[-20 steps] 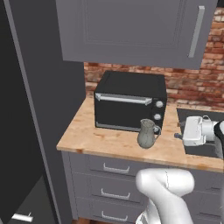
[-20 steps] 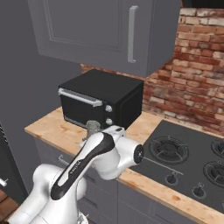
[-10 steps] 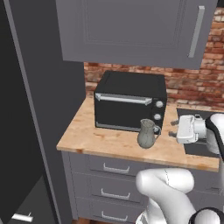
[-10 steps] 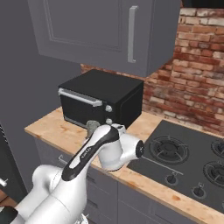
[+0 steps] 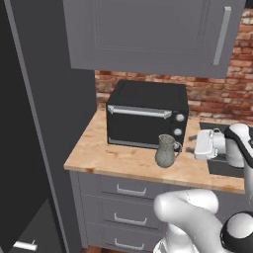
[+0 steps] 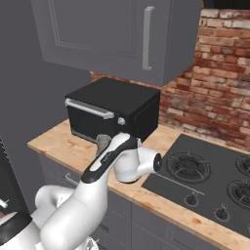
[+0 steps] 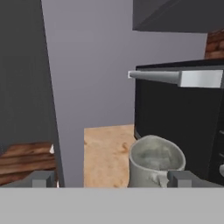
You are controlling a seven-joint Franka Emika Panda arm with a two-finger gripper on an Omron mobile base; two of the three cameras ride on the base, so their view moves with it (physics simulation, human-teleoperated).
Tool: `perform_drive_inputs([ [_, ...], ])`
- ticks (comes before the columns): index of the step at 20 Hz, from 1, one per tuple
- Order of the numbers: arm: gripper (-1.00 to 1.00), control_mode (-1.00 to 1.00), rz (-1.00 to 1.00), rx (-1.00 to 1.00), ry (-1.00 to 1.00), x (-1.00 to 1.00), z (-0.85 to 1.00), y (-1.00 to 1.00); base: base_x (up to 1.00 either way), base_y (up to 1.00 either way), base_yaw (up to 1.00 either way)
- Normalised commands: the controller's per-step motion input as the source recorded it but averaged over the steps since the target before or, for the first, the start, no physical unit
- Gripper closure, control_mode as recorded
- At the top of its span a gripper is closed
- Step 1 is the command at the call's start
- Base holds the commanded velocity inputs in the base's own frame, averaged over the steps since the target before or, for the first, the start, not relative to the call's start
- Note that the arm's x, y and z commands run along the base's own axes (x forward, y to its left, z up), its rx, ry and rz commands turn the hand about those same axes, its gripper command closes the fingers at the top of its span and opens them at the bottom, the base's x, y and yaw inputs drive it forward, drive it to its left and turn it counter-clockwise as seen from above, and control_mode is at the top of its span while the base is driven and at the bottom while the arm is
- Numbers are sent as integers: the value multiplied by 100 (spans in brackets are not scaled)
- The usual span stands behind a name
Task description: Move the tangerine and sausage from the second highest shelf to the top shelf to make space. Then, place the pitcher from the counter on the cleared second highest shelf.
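Observation:
The grey pitcher point(image 5: 167, 150) stands upright on the tan counter point(image 5: 113, 159), just in front of the black microwave's right corner. My gripper point(image 5: 195, 144) hovers level with it a short way to its right, pointing at it. In the hand view the pitcher point(image 7: 155, 164) sits low and right of centre, close to the right fingertip point(image 7: 181, 178). The gripper point(image 7: 112, 179) is open with nothing between its fingers. From the right base view my forearm covers most of the pitcher point(image 6: 102, 143). The tangerine, the sausage and both shelves are out of view.
The black microwave point(image 5: 146, 116) stands right behind the pitcher. A black hob point(image 6: 195, 171) lies to the right on the counter. A grey wall cabinet point(image 5: 148, 34) hangs overhead, and a tall dark panel point(image 5: 39, 123) rises at the counter's left end. Grey drawers point(image 5: 123, 190) sit below.
The hand has drifted a little to the left, closer to the pitcher, with the jaws still wide apart. The pitcher has not moved.

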Motion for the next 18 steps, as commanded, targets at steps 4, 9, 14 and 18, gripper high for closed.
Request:
perform_drive_inputs([
  [4, -100, -100, 0, 0, 0, 19, -29, 0, 0, 0, 0],
  [9, -100, -100, 0, 0, 0, 23, -26, 0, 0, 0, 0],
  [14, -100, -100, 0, 0, 0, 24, -18, 0, 0, 0, 0],
  [18, -100, -100, 0, 0, 0, 26, -15, 0, 0, 0, 0],
])
